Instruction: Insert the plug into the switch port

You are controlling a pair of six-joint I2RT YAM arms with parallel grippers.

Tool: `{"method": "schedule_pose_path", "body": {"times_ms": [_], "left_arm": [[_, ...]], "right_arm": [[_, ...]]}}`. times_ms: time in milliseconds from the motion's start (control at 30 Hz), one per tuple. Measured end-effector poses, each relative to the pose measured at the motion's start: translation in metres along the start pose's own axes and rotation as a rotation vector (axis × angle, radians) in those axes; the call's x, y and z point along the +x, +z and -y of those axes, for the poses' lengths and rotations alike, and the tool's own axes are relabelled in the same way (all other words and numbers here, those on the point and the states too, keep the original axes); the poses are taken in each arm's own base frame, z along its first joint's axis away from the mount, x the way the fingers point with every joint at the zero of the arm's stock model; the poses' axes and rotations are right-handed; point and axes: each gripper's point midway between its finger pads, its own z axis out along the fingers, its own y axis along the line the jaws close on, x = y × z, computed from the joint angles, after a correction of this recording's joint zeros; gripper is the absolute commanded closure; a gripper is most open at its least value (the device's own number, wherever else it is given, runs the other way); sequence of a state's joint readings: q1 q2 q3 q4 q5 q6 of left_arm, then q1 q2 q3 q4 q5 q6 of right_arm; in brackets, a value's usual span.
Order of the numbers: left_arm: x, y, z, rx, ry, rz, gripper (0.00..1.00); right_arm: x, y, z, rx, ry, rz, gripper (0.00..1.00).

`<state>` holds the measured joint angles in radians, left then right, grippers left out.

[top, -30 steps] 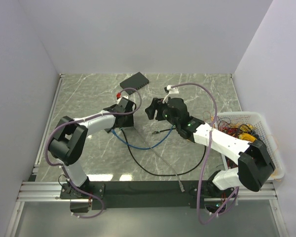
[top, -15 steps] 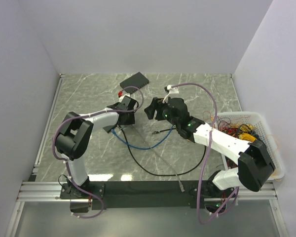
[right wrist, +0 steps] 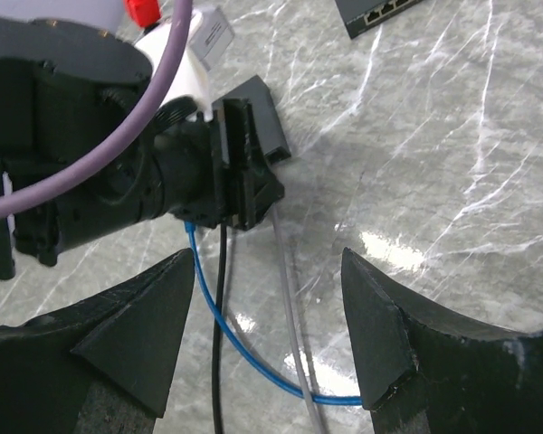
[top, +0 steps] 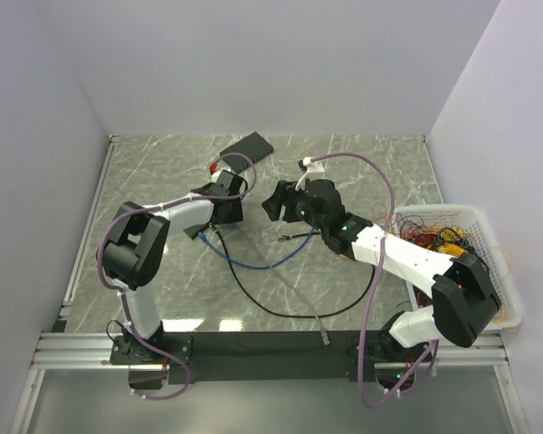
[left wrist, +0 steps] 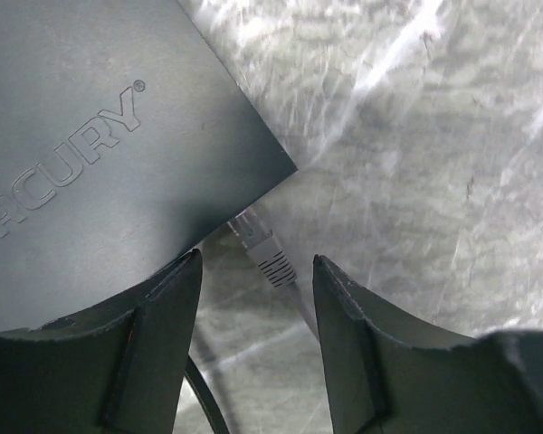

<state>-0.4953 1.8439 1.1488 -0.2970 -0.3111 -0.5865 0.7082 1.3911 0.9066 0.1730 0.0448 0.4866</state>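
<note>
The switch (left wrist: 90, 163) is a dark-grey box marked MERCURY, lying under my left wrist; it also shows in the right wrist view (right wrist: 264, 113). My left gripper (left wrist: 256, 260) hangs open just above the box's near corner, holding nothing. A grey cable's connector (left wrist: 262, 246) lies on the table between its fingers, its tip against the box's side. Whether that tip sits in a switch port is hidden in shadow. The plug is in view. My right gripper (right wrist: 267, 262) is open and empty, a short way right of the left gripper (top: 222, 208).
A flat black slab (top: 250, 146) lies at the back. Blue (top: 253, 264), black (top: 262, 303) and grey (top: 299, 294) cables trail from the switch across the marble table. A white basket (top: 434, 210) of tangled orange, yellow and red cables stands at the right.
My left wrist has swung a little back and to the left over the switch. The grey cable's free end near the front has slid left. The right arm has barely moved.
</note>
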Motion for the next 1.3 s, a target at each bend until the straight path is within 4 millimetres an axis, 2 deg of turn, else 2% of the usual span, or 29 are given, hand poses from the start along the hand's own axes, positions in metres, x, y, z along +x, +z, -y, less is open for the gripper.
{"method": "schedule_pose_path", "body": {"times_ms": [133,267,400,700,833,933,1033,1067,1100,1200,1300], "left_arm": [[-0.008,0.007,-0.004,-0.011,-0.016,0.002,0.4],[-0.022,0.015,-0.02,-0.038,-0.041,0.012,0.41],[-0.036,0.024,-0.054,-0.082,-0.086,0.012,0.41],[-0.068,0.035,-0.154,-0.191,-0.235,0.022,0.43],[-0.076,0.035,-0.177,-0.213,-0.272,0.036,0.44],[-0.079,0.036,-0.181,-0.208,-0.279,0.045,0.41],[-0.084,0.035,-0.177,-0.179,-0.277,0.058,0.29],[-0.087,0.034,-0.174,-0.166,-0.279,0.066,0.19],[-0.091,0.031,-0.173,-0.154,-0.277,0.077,0.14],[-0.109,0.019,-0.164,-0.101,-0.289,0.129,0.04],[-0.132,0.001,-0.153,-0.04,-0.299,0.205,0.01]], "right_arm": [[0.002,0.001,-0.001,-0.005,0.0,-0.008,0.28],[0.003,0.001,-0.001,-0.008,0.0,-0.012,0.28],[0.004,0.001,-0.001,-0.008,0.001,-0.013,0.28],[0.015,0.008,0.0,-0.015,0.01,-0.047,0.28],[0.022,0.011,0.002,-0.015,0.01,-0.068,0.28],[0.027,0.015,0.003,-0.014,0.01,-0.085,0.28],[0.034,0.019,0.006,-0.006,0.01,-0.104,0.28],[0.035,0.019,0.007,-0.004,0.01,-0.109,0.28],[0.037,0.02,0.008,0.0,0.009,-0.115,0.28],[0.039,0.023,0.01,0.019,0.006,-0.131,0.28],[0.026,0.028,0.018,0.095,0.004,-0.117,0.28]]}}
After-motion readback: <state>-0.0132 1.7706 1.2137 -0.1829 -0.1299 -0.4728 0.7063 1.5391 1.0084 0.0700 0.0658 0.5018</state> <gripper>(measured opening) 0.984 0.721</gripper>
